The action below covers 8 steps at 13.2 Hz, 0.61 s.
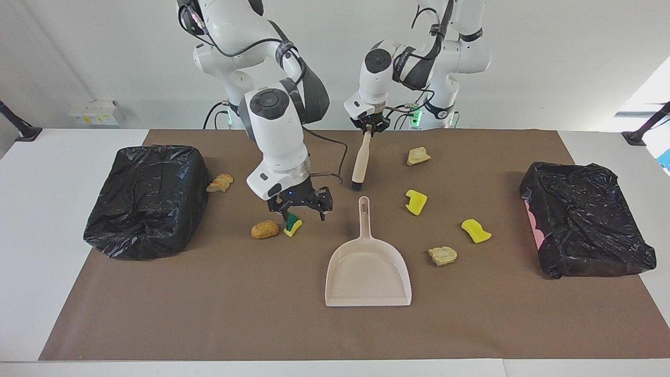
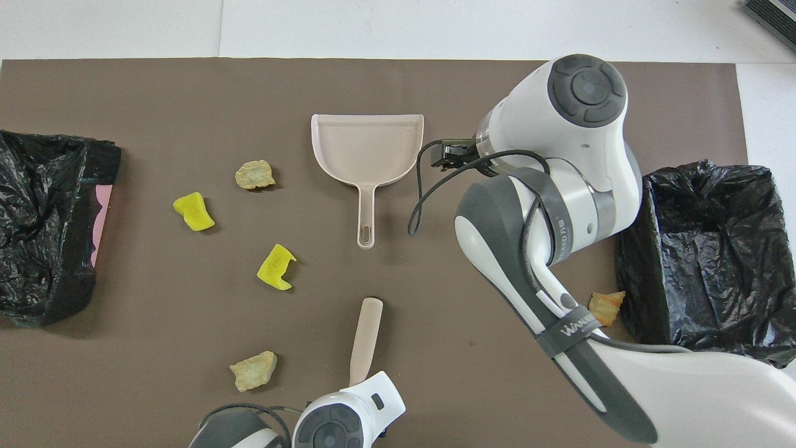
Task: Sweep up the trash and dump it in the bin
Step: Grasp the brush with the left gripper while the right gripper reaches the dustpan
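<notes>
Brush (image 1: 360,158) pinched by left gripper (image 1: 370,127), tilted near dustpan (image 1: 367,267). Right gripper (image 1: 299,205) spread above mat beside dustpan. Risk: brush slipping, scraps scattered.

A brown mat (image 1: 209,314) covers most of the white table (image 1: 31,209). A beige dustpan (image 1: 368,272) lies flat at the mat's middle, its handle pointing toward the robots. A beige brush (image 1: 361,159) with black bristles is tilted, its bristle end just short of that handle. A box (image 1: 586,230) under black plastic sits at the left arm's end of the table.
</notes>
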Motion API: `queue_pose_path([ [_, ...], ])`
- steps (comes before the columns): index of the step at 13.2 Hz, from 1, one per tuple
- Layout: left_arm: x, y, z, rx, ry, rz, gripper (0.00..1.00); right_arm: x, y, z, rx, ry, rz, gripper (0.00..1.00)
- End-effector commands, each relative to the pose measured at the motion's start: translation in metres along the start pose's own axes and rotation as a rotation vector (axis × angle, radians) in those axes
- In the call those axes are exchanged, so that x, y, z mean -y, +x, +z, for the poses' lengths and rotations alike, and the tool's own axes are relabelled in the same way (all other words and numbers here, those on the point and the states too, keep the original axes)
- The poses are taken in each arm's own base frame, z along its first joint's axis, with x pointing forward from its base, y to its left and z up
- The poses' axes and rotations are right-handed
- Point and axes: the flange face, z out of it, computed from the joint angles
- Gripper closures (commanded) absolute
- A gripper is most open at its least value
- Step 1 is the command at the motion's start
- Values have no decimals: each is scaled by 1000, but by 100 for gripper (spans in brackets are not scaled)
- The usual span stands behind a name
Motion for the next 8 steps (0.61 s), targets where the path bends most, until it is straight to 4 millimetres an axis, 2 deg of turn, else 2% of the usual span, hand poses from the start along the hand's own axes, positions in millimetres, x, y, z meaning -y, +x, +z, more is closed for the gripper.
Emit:
queue_pose_path([
  [1,52,-10,-47,42,-87,118,100,23,3,6,-43,90,99,0],
  [4,104,-22,-62,104,-171,226,100,78,-35,46,-17,76,68,0],
  [6,140,-23,-67,97,-241,309,100,95,-46,56,-57,67,39,0],
  [8,167,-25,-68,72,-299,453,100,111,-64,78,-73,2,-44,0],
])
